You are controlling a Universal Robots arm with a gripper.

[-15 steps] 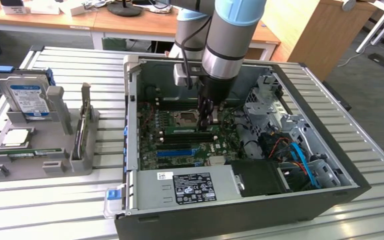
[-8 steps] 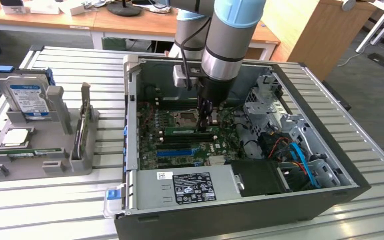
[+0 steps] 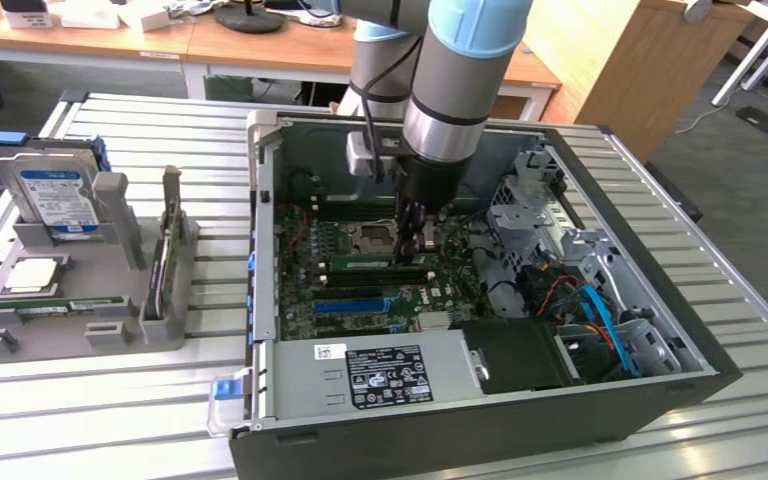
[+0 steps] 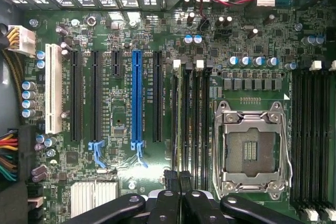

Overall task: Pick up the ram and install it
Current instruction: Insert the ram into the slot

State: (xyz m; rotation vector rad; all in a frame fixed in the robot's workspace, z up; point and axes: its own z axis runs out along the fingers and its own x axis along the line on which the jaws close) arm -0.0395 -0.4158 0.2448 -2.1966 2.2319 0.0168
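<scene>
Tool (image 4: 177,179) clenched — tips over the ram (image 3: 371,262) in its slot, processor socket (image 4: 252,150) just beside.

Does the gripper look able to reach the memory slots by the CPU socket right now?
Probably yes. The case is open, the gripper hangs inside just over the memory slots by the CPU socket, and the cables lie off to the exterior view's right.
</scene>
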